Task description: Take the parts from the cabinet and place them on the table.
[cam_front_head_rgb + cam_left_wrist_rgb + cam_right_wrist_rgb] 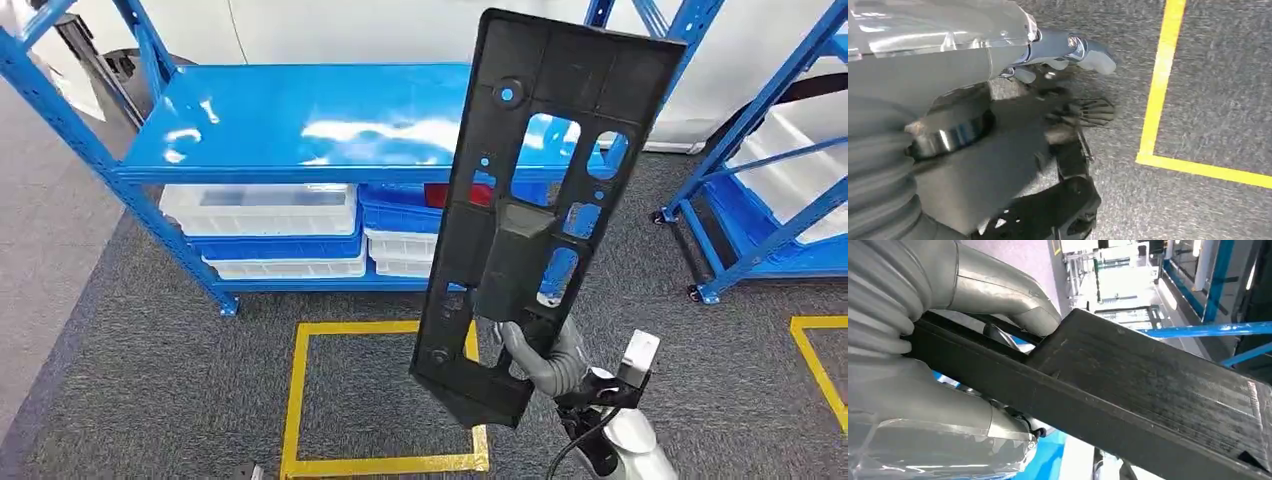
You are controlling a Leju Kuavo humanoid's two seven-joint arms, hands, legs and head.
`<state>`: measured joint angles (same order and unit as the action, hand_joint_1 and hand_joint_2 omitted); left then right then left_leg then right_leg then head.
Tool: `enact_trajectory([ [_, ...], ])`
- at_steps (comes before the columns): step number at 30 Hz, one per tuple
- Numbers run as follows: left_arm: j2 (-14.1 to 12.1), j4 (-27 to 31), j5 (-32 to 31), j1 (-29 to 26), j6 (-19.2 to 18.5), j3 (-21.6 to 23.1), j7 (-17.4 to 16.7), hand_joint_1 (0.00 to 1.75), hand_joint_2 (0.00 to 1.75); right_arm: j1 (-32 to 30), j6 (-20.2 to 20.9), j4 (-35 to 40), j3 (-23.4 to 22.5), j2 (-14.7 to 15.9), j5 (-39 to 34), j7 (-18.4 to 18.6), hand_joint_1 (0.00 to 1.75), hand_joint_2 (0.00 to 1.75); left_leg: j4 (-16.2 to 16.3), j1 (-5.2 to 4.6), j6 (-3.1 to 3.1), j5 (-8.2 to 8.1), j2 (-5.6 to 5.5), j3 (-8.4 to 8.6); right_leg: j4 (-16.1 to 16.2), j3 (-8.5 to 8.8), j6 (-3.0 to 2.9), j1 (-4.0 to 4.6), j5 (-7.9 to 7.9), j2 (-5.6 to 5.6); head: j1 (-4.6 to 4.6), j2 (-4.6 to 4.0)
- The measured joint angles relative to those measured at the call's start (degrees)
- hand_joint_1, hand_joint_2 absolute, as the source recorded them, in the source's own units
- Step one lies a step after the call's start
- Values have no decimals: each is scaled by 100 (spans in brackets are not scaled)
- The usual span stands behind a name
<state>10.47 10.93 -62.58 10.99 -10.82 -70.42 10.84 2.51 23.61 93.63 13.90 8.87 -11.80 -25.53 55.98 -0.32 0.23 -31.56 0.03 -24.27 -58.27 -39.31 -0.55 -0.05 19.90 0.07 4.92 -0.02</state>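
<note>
Black plastic part gripped near lower end by right hand, long axis near-upright, top tilted right

The part is a long, flat black plastic panel with several cut-out windows, small round holes and a raised block near its middle. It stands nearly upright in the air, leaning slightly to the right, held near its lower end by the right hand. Behind it is the blue cabinet, its top shelf bare.
</note>
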Motion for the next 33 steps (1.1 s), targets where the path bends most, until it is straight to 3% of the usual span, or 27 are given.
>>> enact_trajectory([
  [2, 2, 0, 0, 1, 0, 0, 0, 0, 175, -7, 2, 20, -11, 0, 9, -7, 164, 175, -2, -12, 26, 36, -1, -70, 65, 13, 69, -31, -139, -11, 0, 0],
  [3, 2, 0, 0, -6, 0, 0, -2, 0, 175, -17, 0, 29, -13, -2, 13, -9, 164, 175, 22, -27, 61, 84, 1, -102, 99, 14, 104, -38, -210, -8, 0, 0],
  [4, 7, -2, 0, -16, 0, 0, -2, 0, 175, -38, 0, 31, -29, 0, 24, -11, 164, 175, -30, 22, 114, 198, 28, -154, 108, -14, 152, -18, -218, 4, 0, 0],
  [5, 7, -2, 0, -1, 2, 0, -4, 0, 175, -66, -2, 33, -46, 0, 28, -15, 164, 175, -30, 19, 152, 275, 56, -234, -3, -83, 168, -50, 33, 5, 0, 0],
  [6, 7, 0, -2, 4, 2, 0, -4, 0, 175, -78, -13, 42, -59, -4, 37, -18, 164, 175, -28, 13, 201, 347, 60, -321, -307, -179, 182, -60, 453, 1, 0, 0],
  [7, 7, 0, -2, 3, 0, 0, -6, 0, 175, -90, -13, 48, -68, -4, 39, -18, 164, 175, -27, 1, 210, 416, 65, -406, -720, -278, 203, -73, 824, 0, 0, 0],
  [8, 7, 0, -2, 0, -2, 2, -13, 0, 175, -107, -13, 50, -87, -4, 39, -20, 164, 175, -19, -7, 214, 491, 68, -474, -1170, -371, 223, -78, 1094, 0, 0, 0],
  [9, 7, 0, -2, -4, -2, 0, -20, 0, 175, -129, -11, 50, -101, -4, 42, -22, 164, 175, -2, -11, 207, 567, 72, -588, -1582, -430, 239, -77, 1192, -1, 0, 0],
  [10, 7, 0, -2, -6, -4, 0, -20, 0, 175, -149, -9, 53, -118, -4, 42, -22, 164, 175, 19, -12, 198, 637, 72, -702, -1800, -404, 249, -79, 1079, -1, 0, 0],
  [11, 7, 0, -2, -6, -4, 0, -20, 0, 175, -160, 4, 53, -129, -4, 42, -22, 164, 175, 48, -12, 189, 691, 73, -809, -1773, -286, 250, -80, 883, -1, 0, 0],
  [12, 7, 0, -2, -6, -11, 0, -20, 0, 175, -163, 20, 55, -140, -4, 42, -22, 164, 175, 84, -12, 175, 752, 75, -939, -1479, 2, 240, -81, 649, -2, 0, 0],
  [13, 7, 0, -2, -5, -13, 0, -20, 0, 175, -162, 26, 68, -147, -4, 44, -22, 164, 175, 113, -12, 159, 799, 74, -1024, -1034, 355, 220, -80, 559, -3, 0, 0],
  [14, 7, 0, -2, -3, -13, 0, -19, 0, 175, -157, 26, 88, -153, -4, 44, -26, 164, 175, 146, -12, 142, 835, 74, -1075, -501, 763, 187, -77, 652, -4, 0, 0],
  [15, 7, 0, -2, -2, -15, 2, -15, 0, 175, -148, 44, 114, -160, -4, 54, -29, 164, 175, 157, -32, 107, 875, 73, -1130, -7, 1066, 155, -29, 907, -3, 0, 0],
  [16, 9, 0, -2, -4, -17, 2, -11, 0, 175, -149, 46, 131, -173, -4, 59, -40, 164, 175, 140, -17, 75, 937, 77, -1128, 140, 1137, 127, -19, 949, -6, 0, 0],
  [18, 11, -2, -32, -4, 69, 4, 11, 0, 175, -152, 46, 133, -184, -4, 70, -64, 164, 175, 104, 23, 13, 1033, 79, -1137, 149, 1085, 77, 32, 859, 1, 2, 0],
  [19, 17, 0, -44, -10, 156, 13, 48, 0, 175, -157, 46, 147, -190, -4, 83, -64, 164, 175, 84, 8, -23, 1045, 73, -1169, 245, 1059, 8, -15, 800, -4, 0, 0],
  [20, 18, 0, -44, -13, 210, 18, 85, 0, 175, -160, 46, 158, -190, -20, 83, -66, 164, 175, 139, 29, -51, 937, 54, -1219, 282, 1034, -26, -24, 738, -27, 2, 0],
  [21, 17, -2, -44, -17, 255, 20, 105, 0, 175, -161, 44, 175, -207, -26, 85, -72, 164, 175, 392, 31, -77, 635, 39, -1313, 282, 981, -78, -28, 686, -28, 2, 0],
  [23, 15, 0, -74, -25, 308, 28, 118, 0, 175, -176, 28, 177, -219, -37, 94, -98, 164, 175, 1247, 62, -127, 61, 38, -1573, 280, 892, -90, -27, 612, -30, 2, 0],
  [24, 15, 0, -98, -29, 328, 35, 118, 0, 175, -196, 9, 177, -225, -37, 112, -114, 164, 175, 1688, 71, -154, -99, 39, -1703, 274, 835, -82, -28, 569, -29, 2, 0],
  [25, 15, 0, -101, -35, 330, 39, 120, 0, 175, -218, 4, 177, -230, -37, 120, -120, 164, 175, 1910, 88, -171, -91, 39, -1738, 268, 781, -69, -33, 533, -28, 2, 0],
  [26, 15, 0, -103, -40, 336, 44, 120, 0, 175, -239, 4, 177, -232, -42, 125, -123, 164, 175, 1840, 107, -190, 50, 40, -1632, 249, 732, -50, -41, 506, -24, 2, 0],
  [27, 13, 0, -103, -39, 343, 48, 123, 0, 175, -255, 4, 177, -241, -42, 131, -123, 164, 175, 1477, 124, -206, 250, 40, -1359, 224, 694, -28, -56, 491, -19, 2, 0],
  [29, 11, 0, -103, -28, 343, 65, 127, 0, 175, -257, 4, 184, -256, -44, 136, -125, 164, 175, 424, 162, -233, 536, 39, -689, 142, 629, 17, -78, 491, -16, 2, 0],
  [30, 13, 0, -103, -13, 343, 70, 129, 0, 175, -258, 4, 208, -267, -44, 136, -127, 164, 175, 180, 140, -226, 397, 2, -495, 103, 563, 62, -56, 487, -14, 2, 0],
  [33, 11, 0, -103, -32, 343, 77, 133, 0, 175, -260, 4, 223, -278, -44, 140, -131, 164, 175, 148, 106, -104, 406, -12, -581, 79, 537, 165, -51, 423, -8, 2, 0],
])
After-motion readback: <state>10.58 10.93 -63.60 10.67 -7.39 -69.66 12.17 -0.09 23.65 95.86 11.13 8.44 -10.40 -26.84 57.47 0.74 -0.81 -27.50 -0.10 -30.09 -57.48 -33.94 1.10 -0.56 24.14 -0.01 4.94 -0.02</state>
